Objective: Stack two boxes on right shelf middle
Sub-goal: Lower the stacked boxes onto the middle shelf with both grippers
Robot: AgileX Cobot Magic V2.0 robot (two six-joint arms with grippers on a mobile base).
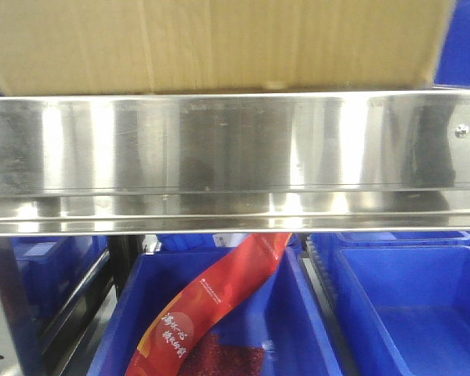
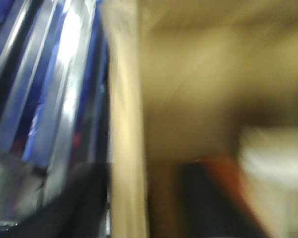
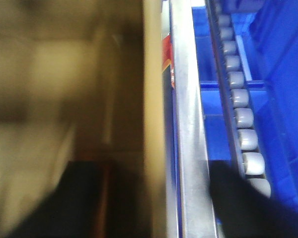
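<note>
Box point(image 1: 211, 43) lies lengthwise along the shelf point(image 1: 235, 149) front rail.

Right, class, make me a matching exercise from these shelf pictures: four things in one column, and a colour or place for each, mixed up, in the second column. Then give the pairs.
Things:
1. box
2. front rail
3. red packet
4. right bin

Descriptions:
A. mirror-like steel, across the middle of the front view
B. blue, looks empty, below the rail
C. plain brown, on the shelf above the rail
D. lying slantwise in the middle blue bin

Pairs: 1-C, 2-A, 3-D, 4-B
</note>
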